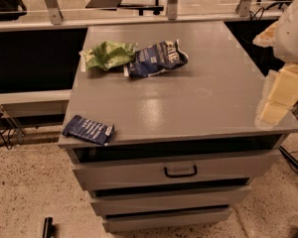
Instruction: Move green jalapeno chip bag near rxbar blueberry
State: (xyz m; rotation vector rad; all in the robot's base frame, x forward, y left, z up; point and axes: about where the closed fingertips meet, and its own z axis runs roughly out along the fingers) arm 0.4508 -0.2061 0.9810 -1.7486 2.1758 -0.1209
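Observation:
The green jalapeno chip bag [109, 54] lies crumpled at the back left of the grey cabinet top [198, 98]. It touches a dark blue chip bag [156, 58] on its right. The rxbar blueberry [88, 129], a flat dark blue wrapper, lies at the front left corner of the top. My gripper [283, 90] shows as pale blocky parts at the right edge of the view, beside the cabinet's right side, far from both bags.
The cabinet has drawers below, the top one with a dark handle [180, 171]. Behind it run a ledge and metal posts [50, 3]. The speckled floor [25, 192] spreads to the left, with cables by the wall.

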